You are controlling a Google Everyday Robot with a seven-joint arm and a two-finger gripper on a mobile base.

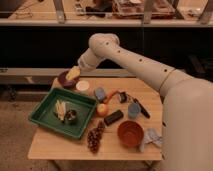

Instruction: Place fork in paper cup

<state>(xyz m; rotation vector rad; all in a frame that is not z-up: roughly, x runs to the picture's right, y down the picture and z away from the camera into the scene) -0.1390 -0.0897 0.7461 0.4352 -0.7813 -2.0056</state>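
Gripper (74,73) hangs over the purple bowl (63,80), just beside the cup (82,85). It is part open; its hold cannot be told. Green tray (83,116) lies nearer the front.

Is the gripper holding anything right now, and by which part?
It cannot be told. The gripper hangs over the purple bowl, beside the paper cup; no fork can be made out there.

White arm (137,62) in a high forward arch, gripper (73,74) low at its far end
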